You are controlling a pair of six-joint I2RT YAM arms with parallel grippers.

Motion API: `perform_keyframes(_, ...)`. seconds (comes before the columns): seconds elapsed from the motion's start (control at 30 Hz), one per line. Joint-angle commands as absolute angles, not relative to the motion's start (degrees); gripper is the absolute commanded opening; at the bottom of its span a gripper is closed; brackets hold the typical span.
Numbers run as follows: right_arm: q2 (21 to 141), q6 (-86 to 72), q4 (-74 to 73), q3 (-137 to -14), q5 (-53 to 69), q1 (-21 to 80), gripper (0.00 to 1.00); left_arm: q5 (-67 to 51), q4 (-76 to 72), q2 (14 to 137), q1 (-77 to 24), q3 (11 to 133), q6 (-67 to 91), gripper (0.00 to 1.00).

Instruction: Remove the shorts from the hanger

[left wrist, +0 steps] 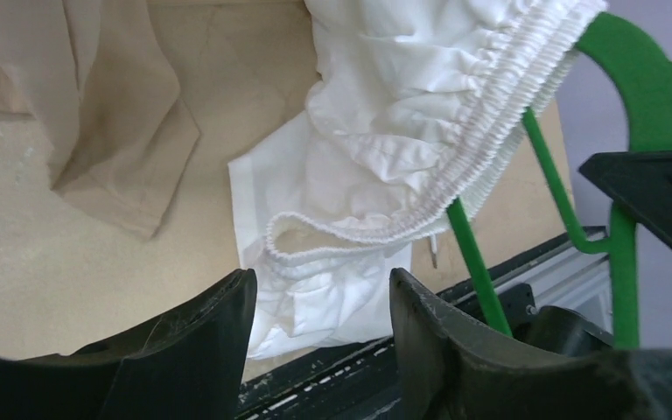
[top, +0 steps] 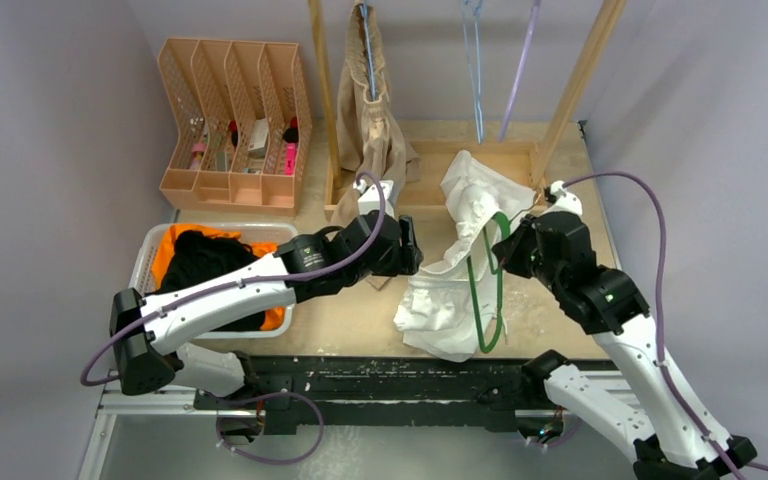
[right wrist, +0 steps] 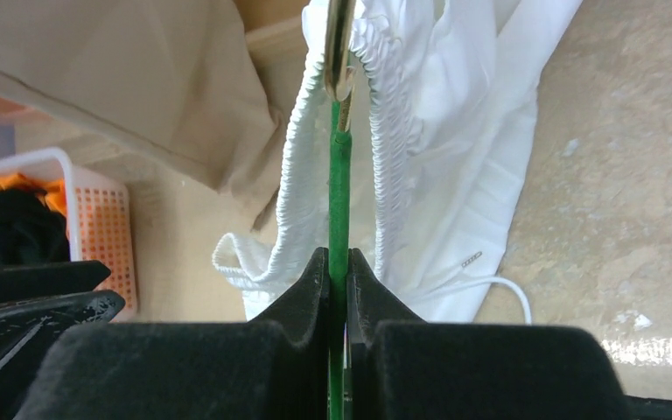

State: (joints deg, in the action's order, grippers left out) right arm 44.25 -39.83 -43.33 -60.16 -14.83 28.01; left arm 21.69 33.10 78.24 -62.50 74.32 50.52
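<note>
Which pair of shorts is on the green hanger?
The white shorts, waistband looped around the green hanger. The beige pair hangs at the rack; orange pair and black pair lie in the basket.

four shorts [top: 440, 300], one basket [top: 260, 229]

Hanger [top: 500, 280] partly hidden in white shorts [top: 470, 195]; rack [top: 580, 85] top cut off; organizer [top: 230, 110] contents too small to ID.

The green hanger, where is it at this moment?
In the top view, the green hanger is right of the centre of the table, near its front edge. It is clamped in the right claw, with the white shorts draped over it.
</note>
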Motion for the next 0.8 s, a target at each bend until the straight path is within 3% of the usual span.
perform_keyframes(0.0, 44.7, -40.3, -37.9, -57.2, -8.4, 28.0, 0.0, 15.2, 22.8, 72.9, -62.7, 68.2, 56.3, 0.57)
perform_keyframes(0.2, 45.6, -48.9, -38.6, -55.9, -8.9, 27.9, 0.0, 2.7, 6.4, 70.8, -63.0, 56.0, 62.7, 0.6)
perform_keyframes(0.33, 42.5, -54.1, -34.2, -50.6, -7.7, 27.9, 0.0, 8.1, 3.3, 73.1, -66.4, 55.4, 65.6, 0.6)
perform_keyframes(0.5, 41.7, -55.0, -32.1, -48.4, -6.0, 28.0, 0.0, 5.5, -6.7, 77.3, -66.9, 54.2, 69.7, 0.62)
perform_keyframes(0.77, 41.0, -56.2, -34.3, -50.6, -6.7, 27.9, 0.0, 10.0, -6.0, 79.9, -67.0, 50.1, 75.3, 0.63)
